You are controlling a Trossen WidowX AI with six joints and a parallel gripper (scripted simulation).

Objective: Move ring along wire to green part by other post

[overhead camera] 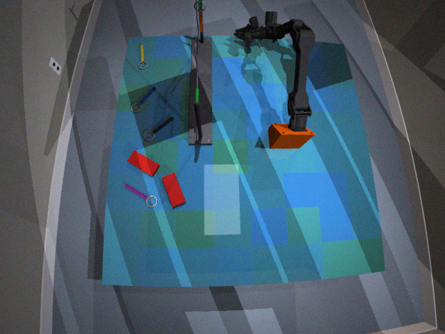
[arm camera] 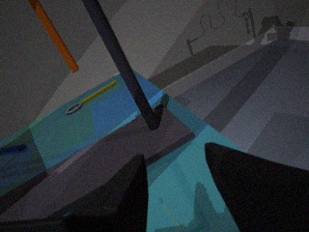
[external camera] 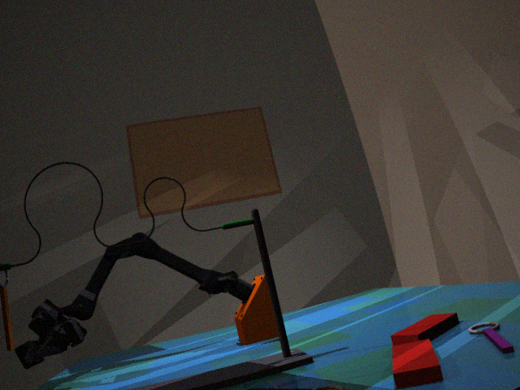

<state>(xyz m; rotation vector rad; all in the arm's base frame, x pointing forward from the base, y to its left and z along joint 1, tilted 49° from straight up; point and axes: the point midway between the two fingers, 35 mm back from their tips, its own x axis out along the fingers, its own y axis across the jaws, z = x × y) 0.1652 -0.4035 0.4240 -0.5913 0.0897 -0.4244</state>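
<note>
The ring [overhead camera: 204,6] [external camera: 6,277] [arm camera: 55,39] hangs on the far green part [overhead camera: 199,2] [external camera: 4,266], its orange handle [overhead camera: 201,22] [external camera: 6,321] pointing down. The grey wire [overhead camera: 197,68] [external camera: 67,162] curves in loops to the other green part [overhead camera: 197,94] [external camera: 238,223] beside the near post [overhead camera: 198,120] [external camera: 269,277]. The far post [arm camera: 118,63] shows in the wrist view, right of the handle. My gripper [overhead camera: 236,33] [arm camera: 175,157] is partly open and empty. It is right of the handle in the top view, apart from it. The ring is outside the wrist view.
The dark base plate [overhead camera: 200,77] [arm camera: 92,166] lies under the wire. Beyond it are loose rings with yellow [overhead camera: 142,51] [arm camera: 98,92], blue [overhead camera: 147,94], black [overhead camera: 163,125] and purple [overhead camera: 135,192] [external camera: 497,339] handles, and two red blocks [overhead camera: 143,163] [overhead camera: 174,190].
</note>
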